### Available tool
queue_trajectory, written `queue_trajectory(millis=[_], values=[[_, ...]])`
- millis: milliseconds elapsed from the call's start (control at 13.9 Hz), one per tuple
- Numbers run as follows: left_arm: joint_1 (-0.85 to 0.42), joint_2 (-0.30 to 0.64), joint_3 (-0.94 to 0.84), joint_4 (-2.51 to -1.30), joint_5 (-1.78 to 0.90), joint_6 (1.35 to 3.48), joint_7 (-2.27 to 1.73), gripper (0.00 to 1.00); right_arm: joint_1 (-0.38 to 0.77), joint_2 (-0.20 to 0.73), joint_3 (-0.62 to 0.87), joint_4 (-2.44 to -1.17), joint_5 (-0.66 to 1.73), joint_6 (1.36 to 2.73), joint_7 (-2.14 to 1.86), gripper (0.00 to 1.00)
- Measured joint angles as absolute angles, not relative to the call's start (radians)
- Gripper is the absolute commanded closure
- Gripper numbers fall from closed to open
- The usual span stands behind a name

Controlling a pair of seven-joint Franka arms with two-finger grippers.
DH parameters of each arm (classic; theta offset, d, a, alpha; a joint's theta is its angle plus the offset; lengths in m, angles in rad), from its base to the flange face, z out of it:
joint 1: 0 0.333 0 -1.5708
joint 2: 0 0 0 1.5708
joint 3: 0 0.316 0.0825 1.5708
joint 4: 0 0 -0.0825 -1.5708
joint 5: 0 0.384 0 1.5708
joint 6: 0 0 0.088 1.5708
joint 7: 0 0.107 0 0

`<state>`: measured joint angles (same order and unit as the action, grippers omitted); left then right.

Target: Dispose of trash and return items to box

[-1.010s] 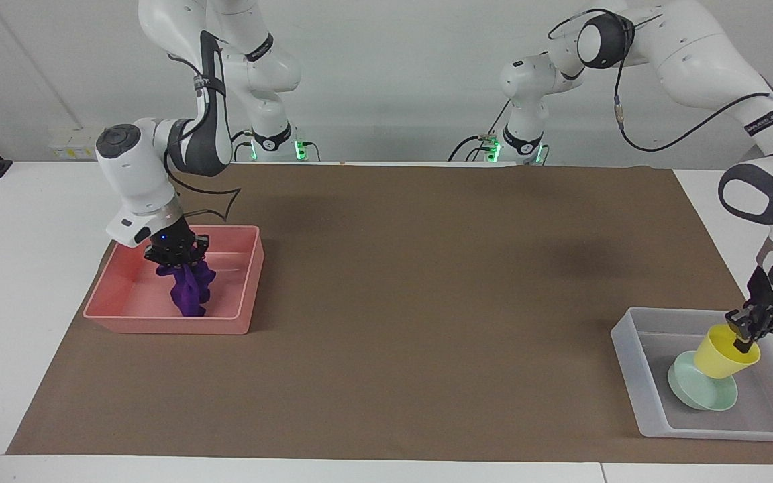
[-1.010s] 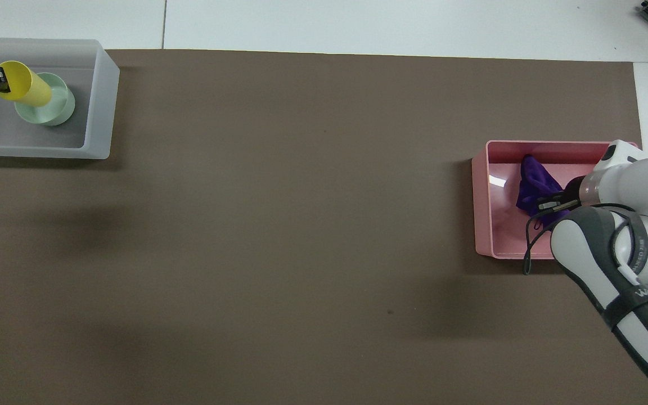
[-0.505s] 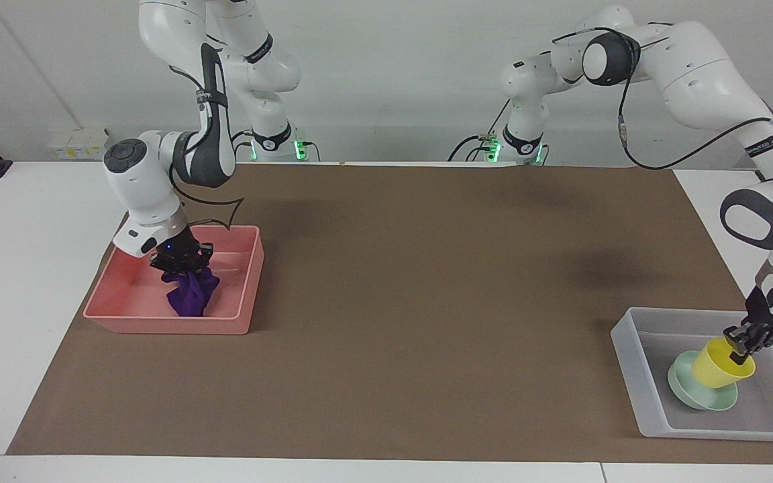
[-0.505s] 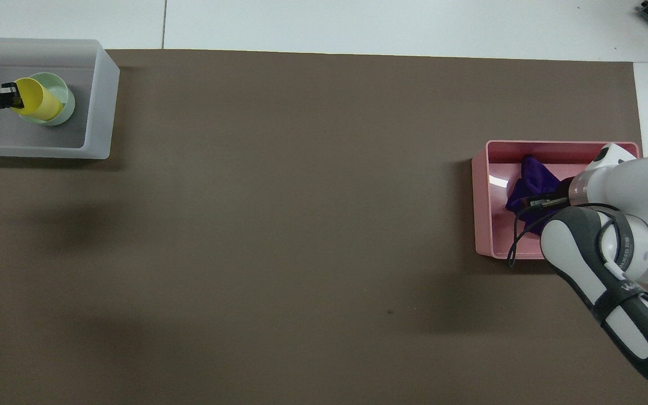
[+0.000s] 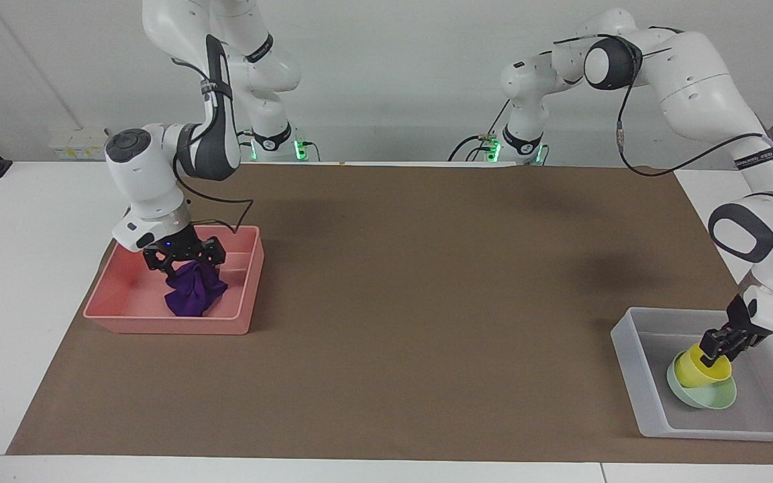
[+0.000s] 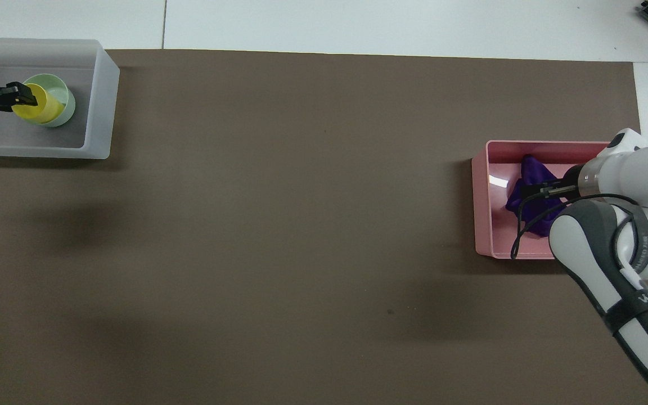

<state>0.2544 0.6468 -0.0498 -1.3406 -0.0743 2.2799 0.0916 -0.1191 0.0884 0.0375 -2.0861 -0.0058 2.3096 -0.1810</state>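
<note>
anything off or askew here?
Little stands out. The cup sits tilted inside the bowl in the box, with the left gripper on its rim. The cloth lies crumpled in the pink tray under the open right gripper. Nothing is spilled or damaged.

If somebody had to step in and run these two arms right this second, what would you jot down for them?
Right gripper: open, low in the pink tray, just above the purple cloth wad, which lies in that tray, apparently let go.
Left gripper: opening at the rim of the yellow cup, which is nested in the mint-green bowl inside the translucent box.
Done: trash is in the pink tray; bowl and cup are in the box.
Left: finish opening the left gripper off the cup, then lift both arms clear.
</note>
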Motion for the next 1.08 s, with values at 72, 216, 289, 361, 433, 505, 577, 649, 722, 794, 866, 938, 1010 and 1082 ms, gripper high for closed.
queue_trajectory(millis=[72,216,289,361,433,505,577,649,722,794,866,938,1010,1082], values=[[0.250,0.628,-0.054,-1.341,-0.074,2.274,0.110,0.00,-0.102,0.069,0.039,-2.065,-0.006,2.269,-0.142,0.00],[0.236,0.564,-0.058,-1.351,-0.074,2.234,0.135,0.00,-0.055,0.040,0.041,-2.032,-0.006,2.203,-0.060,0.00],[0.225,0.518,-0.060,-1.375,-0.074,2.218,0.141,0.00,-0.032,0.028,0.042,-2.017,-0.006,2.170,-0.024,0.00],[0.209,0.466,-0.061,-1.414,-0.074,2.205,0.145,0.00,-0.013,0.017,0.043,-2.002,-0.006,2.135,0.003,0.00],[0.186,0.409,-0.062,-1.464,-0.074,2.198,0.145,0.00,0.001,0.006,0.044,-1.983,-0.006,2.094,0.025,0.00],[0.158,0.351,-0.063,-1.520,-0.074,2.196,0.145,0.00,0.011,-0.004,0.044,-1.956,-0.006,2.045,0.039,0.00],[0.130,0.293,-0.063,-1.579,-0.074,2.194,0.145,0.00,0.017,-0.013,0.044,-1.921,-0.006,1.992,0.046,0.00],[0.104,0.232,-0.063,-1.642,-0.074,2.191,0.140,0.00,0.021,-0.021,0.044,-1.877,-0.006,1.934,0.049,0.00],[0.084,0.177,-0.063,-1.695,-0.074,2.182,0.131,0.00,0.022,-0.025,0.044,-1.837,-0.006,1.887,0.049,0.00],[0.065,0.124,-0.063,-1.740,-0.074,2.160,0.121,0.00,0.023,-0.029,0.045,-1.797,-0.006,1.843,0.050,0.00],[0.045,0.074,-0.063,-1.777,-0.074,2.133,0.116,0.00,0.023,-0.030,0.047,-1.757,-0.006,1.802,0.053,0.00],[0.028,0.033,-0.063,-1.803,-0.074,2.105,0.114,0.00,0.023,-0.030,0.051,-1.722,-0.005,1.764,0.065,0.00],[0.012,-0.004,-0.063,-1.822,-0.069,2.069,0.113,0.00,0.023,-0.030,0.054,-1.684,-0.005,1.718,0.078,0.00],[0.001,-0.031,-0.063,-1.833,-0.053,2.029,0.113,0.00,0.024,-0.030,0.056,-1.651,-0.005,1.679,0.085,0.00]])
